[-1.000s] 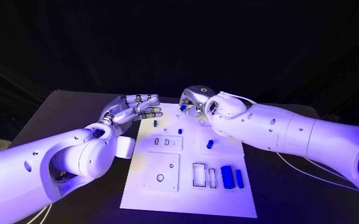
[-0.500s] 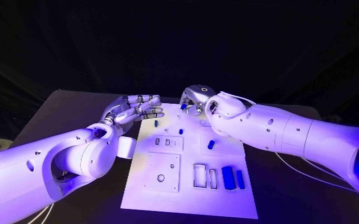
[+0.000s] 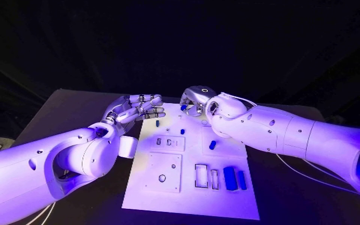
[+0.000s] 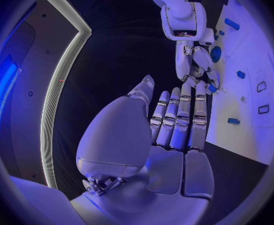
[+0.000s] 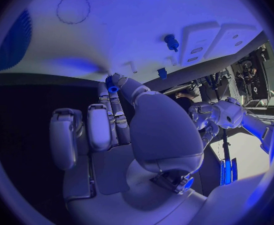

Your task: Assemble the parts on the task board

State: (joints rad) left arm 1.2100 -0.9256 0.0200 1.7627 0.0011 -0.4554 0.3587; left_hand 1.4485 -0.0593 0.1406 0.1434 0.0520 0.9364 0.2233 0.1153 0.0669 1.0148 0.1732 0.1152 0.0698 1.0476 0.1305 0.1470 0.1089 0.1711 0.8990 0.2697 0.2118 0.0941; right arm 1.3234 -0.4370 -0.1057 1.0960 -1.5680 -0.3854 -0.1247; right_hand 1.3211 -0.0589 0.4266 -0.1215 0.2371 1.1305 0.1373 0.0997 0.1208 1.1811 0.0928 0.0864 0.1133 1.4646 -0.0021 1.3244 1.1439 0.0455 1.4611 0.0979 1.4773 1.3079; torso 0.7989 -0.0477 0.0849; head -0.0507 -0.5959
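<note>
In the head view, the task board (image 3: 191,178) is lying flat in the middle of the black desk (image 3: 60,110), its long side running away from the robot. The left hand (image 3: 135,110) is hovering over the board's far left edge, its fingers (image 3: 152,112) stretched to the right and slightly apart, holding nothing. The right hand (image 3: 196,101) is sitting over the far end of the board, fingers curled downward and pinching a small blue part (image 3: 183,108) at their tips. Other blue parts are lying on the board: a small peg (image 3: 157,123) just beside the left hand's fingertips, another peg (image 3: 182,130) near the middle, an oval piece (image 3: 212,144) to its right, and two long blocks (image 3: 233,178) side by side near the right edge, next to two rectangular slots (image 3: 200,175).

In the left wrist view, the left hand (image 4: 174,125) is showing its fingers held straight and close together with the thumb set apart, nothing between them. Beyond them the right hand (image 4: 198,70) is reaching down to the task board (image 4: 249,60), a bit of blue showing at its fingertips.

In the right wrist view, the right hand (image 5: 121,120) is curling its fingers, with thumb and one finger closing on the small blue part (image 5: 113,89) just above the task board (image 5: 137,30). A blue peg (image 5: 171,41) is standing in the board farther off.
</note>
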